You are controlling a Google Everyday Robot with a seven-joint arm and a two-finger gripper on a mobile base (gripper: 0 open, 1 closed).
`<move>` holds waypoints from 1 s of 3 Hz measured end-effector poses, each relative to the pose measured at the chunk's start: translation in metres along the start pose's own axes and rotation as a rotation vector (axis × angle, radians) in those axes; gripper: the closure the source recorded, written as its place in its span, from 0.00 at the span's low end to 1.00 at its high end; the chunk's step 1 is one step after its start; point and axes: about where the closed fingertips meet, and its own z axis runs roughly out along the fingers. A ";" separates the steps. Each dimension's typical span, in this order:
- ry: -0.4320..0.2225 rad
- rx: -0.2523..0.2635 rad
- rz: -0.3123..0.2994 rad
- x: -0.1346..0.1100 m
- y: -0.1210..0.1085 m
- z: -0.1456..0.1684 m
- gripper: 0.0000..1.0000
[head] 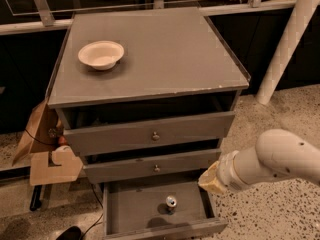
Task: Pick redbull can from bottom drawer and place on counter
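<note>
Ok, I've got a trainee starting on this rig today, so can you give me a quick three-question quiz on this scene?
1. Fill in: on the counter, toward its back left, sits a pale ____.
2. True or false: the redbull can stands upright on the floor of the open bottom drawer.
3. Where is the gripper?
A. resting on the counter
B. by the bottom drawer's right rear corner, apart from the can
C. inside the top drawer

Key: 1 bowl; 2 true; 3 B.
</note>
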 end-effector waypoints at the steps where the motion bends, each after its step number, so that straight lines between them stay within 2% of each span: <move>1: -0.046 0.002 -0.006 0.036 -0.013 0.061 1.00; 2: -0.110 0.003 -0.017 0.066 -0.034 0.111 1.00; 3: -0.154 -0.042 0.008 0.101 -0.045 0.166 1.00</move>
